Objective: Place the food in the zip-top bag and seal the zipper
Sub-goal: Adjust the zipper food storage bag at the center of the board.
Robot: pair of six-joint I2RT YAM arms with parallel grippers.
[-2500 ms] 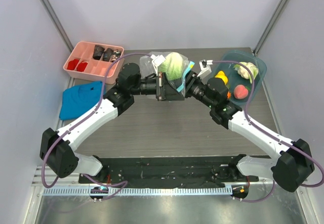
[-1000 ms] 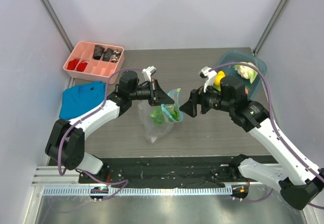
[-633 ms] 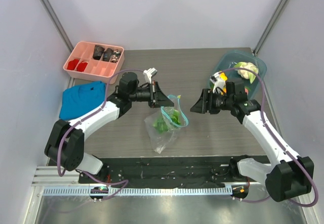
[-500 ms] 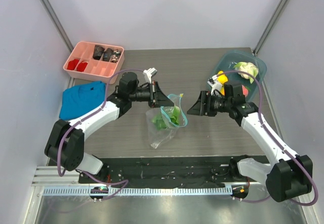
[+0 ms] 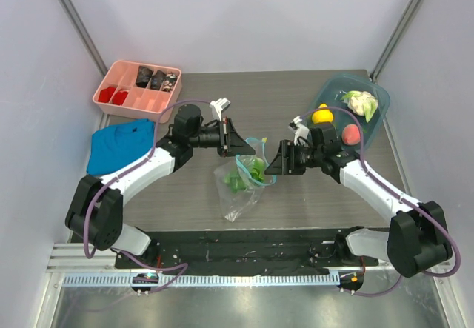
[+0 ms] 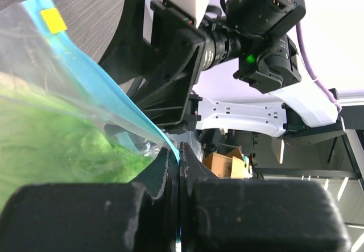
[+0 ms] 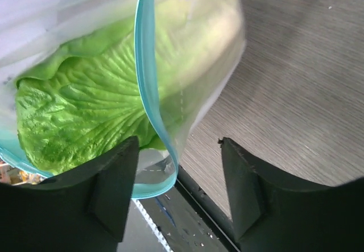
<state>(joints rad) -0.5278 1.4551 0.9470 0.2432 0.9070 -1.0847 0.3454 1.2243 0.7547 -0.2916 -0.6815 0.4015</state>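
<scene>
The zip-top bag (image 5: 238,187) hangs over the middle of the worktop (image 5: 241,113), its lower end sagging toward the near edge. A green leafy cabbage (image 7: 85,110) sits inside, just below the light-blue zipper (image 7: 149,81), whose mouth is gaping open.

The left pincer (image 6: 179,155) is clenched on the zipper strip at one side of the mouth and carries the bag. The right pincer (image 7: 177,144) is released. Its fingers are spread and the opposite stretch of the mouth edge runs down between them without being gripped.

The filling step looks to be done. The right pincer is placed to take the free side of the mouth. The next move calls for closing the right pincer on the free side of the mouth. The thin film may fold shut if it is pulled unevenly.

The teal bowl (image 5: 382,104) at the far right corner holds a yellow fruit (image 5: 321,115), a red fruit (image 5: 351,132) and a pale leafy piece (image 5: 361,102). The pink tray (image 5: 104,84) at the far left corner has dark pieces (image 5: 152,78) and red pieces (image 5: 112,95) in separate compartments. A blue cloth (image 5: 118,144) lies at the left edge.
</scene>
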